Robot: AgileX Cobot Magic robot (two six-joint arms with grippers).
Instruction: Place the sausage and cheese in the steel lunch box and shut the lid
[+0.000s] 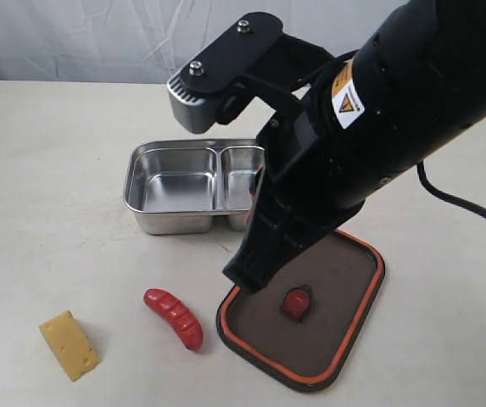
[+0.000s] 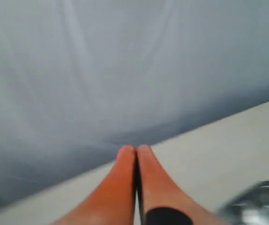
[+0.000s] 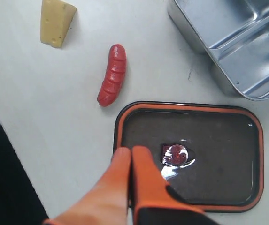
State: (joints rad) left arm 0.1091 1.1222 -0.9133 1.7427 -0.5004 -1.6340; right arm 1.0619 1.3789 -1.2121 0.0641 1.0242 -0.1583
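The right gripper (image 3: 130,152) hovers clenched and empty above the lid (image 3: 219,136); the left gripper (image 2: 136,151), blurred, seems likewise. The sausage (image 3: 112,75) lies toward the table's (image 1: 56,170) near edge, beside the lid. Open, then straddle its width.

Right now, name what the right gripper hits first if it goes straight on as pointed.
The shut right gripper would probably meet the lid first, near its edge; depth is unclear.
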